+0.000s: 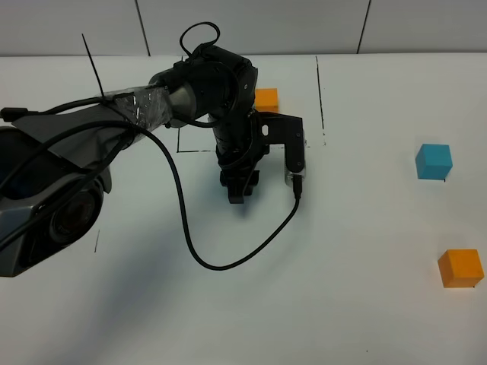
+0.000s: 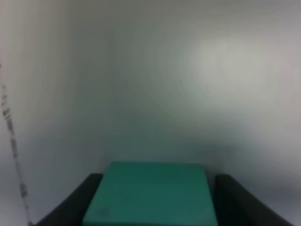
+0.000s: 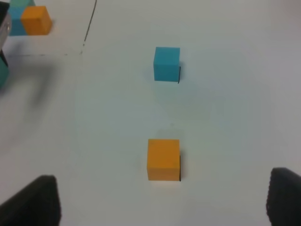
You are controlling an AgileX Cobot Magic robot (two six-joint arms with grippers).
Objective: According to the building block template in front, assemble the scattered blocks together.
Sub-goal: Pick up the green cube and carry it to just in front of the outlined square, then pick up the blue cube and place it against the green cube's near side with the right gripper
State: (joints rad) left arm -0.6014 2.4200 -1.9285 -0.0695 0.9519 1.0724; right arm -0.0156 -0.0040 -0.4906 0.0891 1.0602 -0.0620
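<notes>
near the middle of the white table (image 1: 342,304), the left pincer (image 1: 239,192) pointed straight down, just in front of the black frame. in its wrist view a teal-green matte cube (image 2: 150,193) sat squarely between the two dark jaws. they stood narrowly apart and close against the cube's sides. whether they pressed it or had just let go could not be told, and the arm hid the cube from the high camera. that spot probably served as the start of the copy, near enough to check against the pattern.

behind the arm lay the building block template (image 1: 266,97). only its orange cube and parts of the drawn frame showed past the wrist in the high view.

well to the right, a blue matte cube (image 1: 434,161) and an orange matte cube (image 1: 460,268) sat apart from each other, untouched, likely waiting their turn.

the right pincer (image 3: 164,205) hung off to the side, aimed slantwise toward that orange cube, with its jaws spread wide and nothing between them, seemingly ready to fetch it.
</notes>
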